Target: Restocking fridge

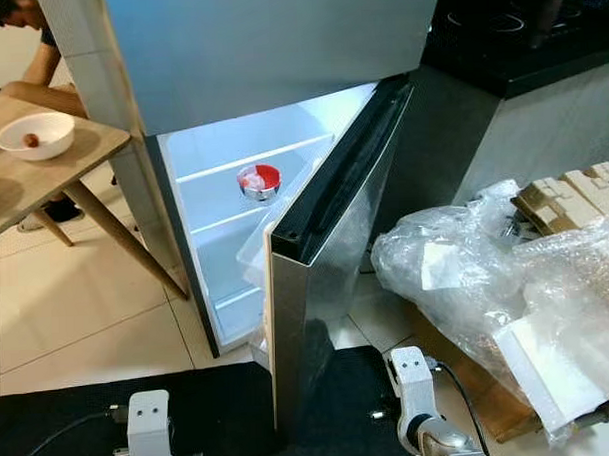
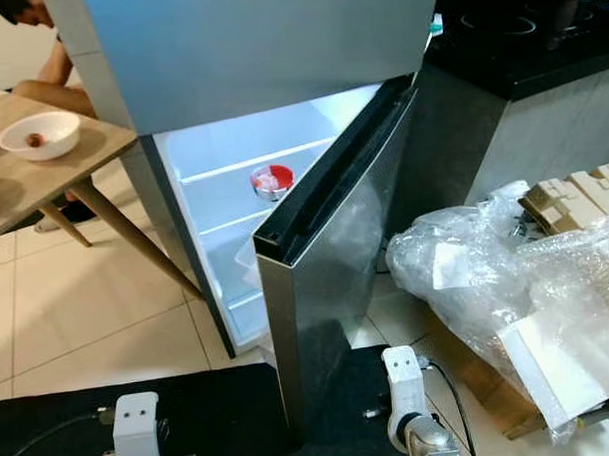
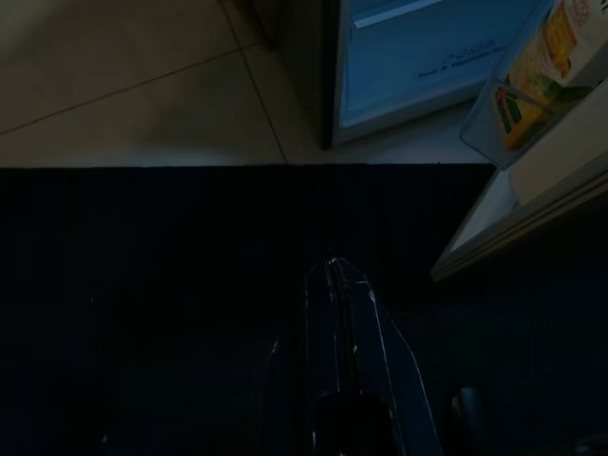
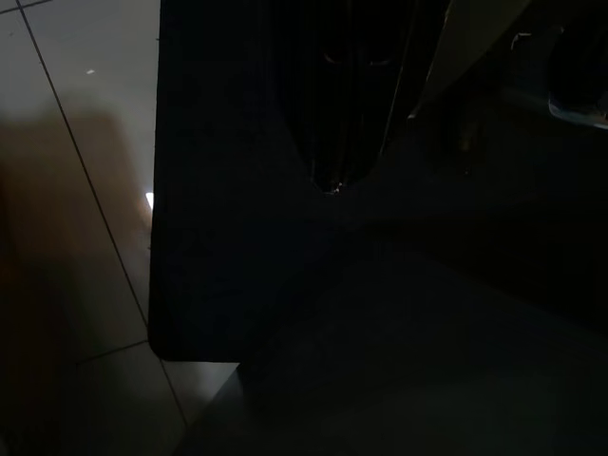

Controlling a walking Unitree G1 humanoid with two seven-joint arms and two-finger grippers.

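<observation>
With both arms hanging low, the half-open fridge door (image 1: 321, 277) could have swung shut or blocked a reach. The left gripper (image 3: 334, 285) and right gripper (image 4: 332, 180) had fingers pressed together, empty. A red-lined steel bowl (image 1: 259, 180) sat mid-shelf near the front edge.

Likely home kitchen: fridge (image 1: 281, 139), cooktop (image 1: 518, 30).
</observation>
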